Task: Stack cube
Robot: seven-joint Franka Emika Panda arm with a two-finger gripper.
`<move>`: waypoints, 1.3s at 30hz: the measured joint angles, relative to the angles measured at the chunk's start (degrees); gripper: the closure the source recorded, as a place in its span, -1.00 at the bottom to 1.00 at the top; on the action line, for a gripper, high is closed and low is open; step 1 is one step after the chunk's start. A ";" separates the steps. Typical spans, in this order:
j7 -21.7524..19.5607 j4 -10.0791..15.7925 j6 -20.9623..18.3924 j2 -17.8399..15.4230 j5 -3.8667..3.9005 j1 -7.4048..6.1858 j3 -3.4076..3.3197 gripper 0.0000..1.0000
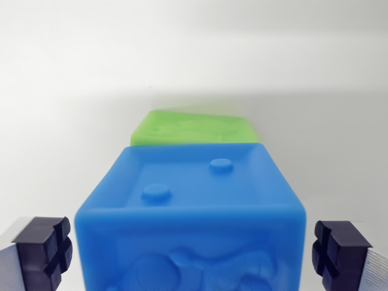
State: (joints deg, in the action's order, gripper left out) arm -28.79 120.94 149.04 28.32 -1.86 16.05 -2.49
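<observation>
Gripper [194, 254]: jaws spread wide, the dark finger pads [41, 251] standing clear of the cube on both sides, nothing held. Between them, nearest the camera: blue cube [197, 209], upright, two round studs on its recessed top face, raised relief on its front face. Directly beneath it and partly hidden: green cube [194, 128], slightly skewed. The blue cube rests on the green one, and the green one on a plain white surface [73, 91].
</observation>
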 joint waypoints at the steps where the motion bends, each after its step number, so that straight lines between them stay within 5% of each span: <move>1: 0.00 0.02 -0.23 -0.27 0.00 0.00 -0.01 -1.00; 39: -0.46 -1.08 -15.99 -15.22 0.85 -0.18 -0.36 -1.00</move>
State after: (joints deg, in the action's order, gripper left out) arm -29.26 119.86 133.05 13.11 -1.01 15.87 -2.85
